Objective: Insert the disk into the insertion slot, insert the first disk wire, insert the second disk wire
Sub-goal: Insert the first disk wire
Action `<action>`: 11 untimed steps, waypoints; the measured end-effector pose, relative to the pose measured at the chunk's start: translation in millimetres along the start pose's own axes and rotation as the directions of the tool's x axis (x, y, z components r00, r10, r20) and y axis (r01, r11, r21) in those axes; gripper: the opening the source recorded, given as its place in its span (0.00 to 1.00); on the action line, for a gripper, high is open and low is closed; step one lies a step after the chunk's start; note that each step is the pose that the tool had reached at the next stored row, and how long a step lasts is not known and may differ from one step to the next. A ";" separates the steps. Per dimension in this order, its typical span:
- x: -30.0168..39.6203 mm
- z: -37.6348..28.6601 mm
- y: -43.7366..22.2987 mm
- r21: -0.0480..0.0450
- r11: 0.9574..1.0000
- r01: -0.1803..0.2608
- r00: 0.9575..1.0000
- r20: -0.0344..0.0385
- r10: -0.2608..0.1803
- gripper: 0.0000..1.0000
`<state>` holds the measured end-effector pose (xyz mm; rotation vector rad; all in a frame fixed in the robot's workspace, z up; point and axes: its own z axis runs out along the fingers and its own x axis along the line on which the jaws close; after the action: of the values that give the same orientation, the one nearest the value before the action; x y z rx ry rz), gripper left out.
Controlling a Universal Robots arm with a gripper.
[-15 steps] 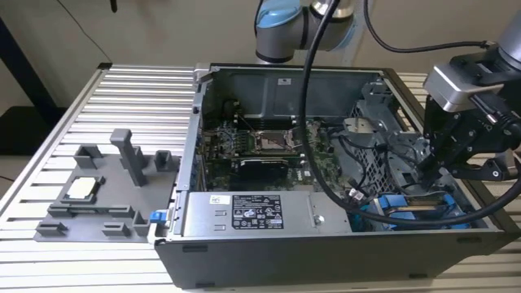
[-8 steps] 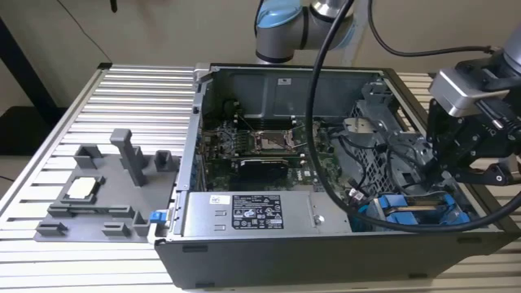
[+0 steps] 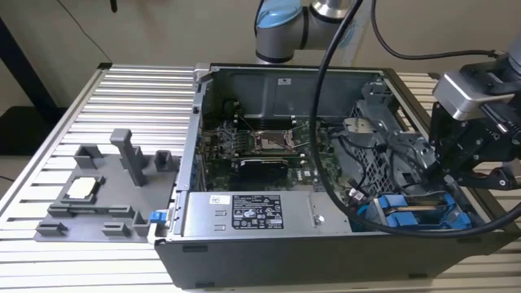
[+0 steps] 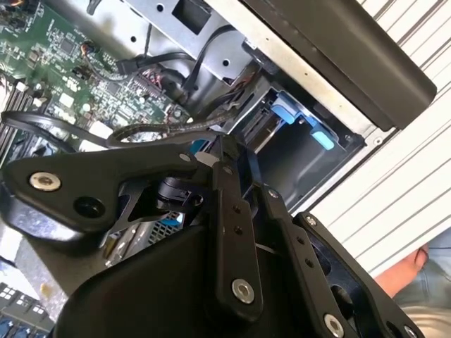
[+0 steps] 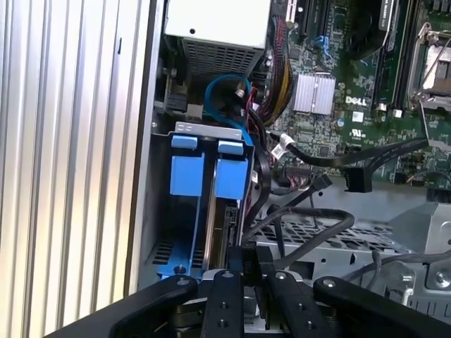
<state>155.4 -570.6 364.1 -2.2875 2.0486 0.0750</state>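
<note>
The pincer (image 5: 254, 259), fingers pressed close together, sits at the edge of the blue-framed disk (image 5: 224, 211), which stands in the insertion slot (image 5: 208, 129) of the open computer case (image 3: 326, 253).

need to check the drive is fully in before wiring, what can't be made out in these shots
- the disk: end behind the gripper hidden, first wrist view
- the slot: depth hidden by the black cable and the gripper, exterior view
- the wires: ends lost among tangled cables, first wrist view
- a person: cut off by the picture's edge, second wrist view
</note>
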 end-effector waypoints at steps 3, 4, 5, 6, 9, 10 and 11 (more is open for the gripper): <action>1.4 3.7 -1.5 -0.001 1.000 -0.008 1.000 0.000 0.008 0.19; 1.9 5.3 -1.5 -0.001 1.000 -0.013 1.000 0.000 0.013 0.19; 2.2 6.5 -1.5 0.000 1.000 -0.018 1.000 0.000 0.018 0.19; 2.8 7.1 -1.6 -0.001 1.000 -0.022 1.000 0.000 0.022 0.19; 4.8 8.6 -1.7 -0.016 0.999 -0.029 1.000 0.001 0.029 0.19; 5.5 9.2 -2.2 -0.021 0.999 -0.030 1.000 0.001 0.030 0.19; 6.4 10.2 -3.1 -0.025 0.999 -0.030 1.000 0.002 0.030 0.19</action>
<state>159.3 -575.7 353.5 -2.2699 2.0935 0.1052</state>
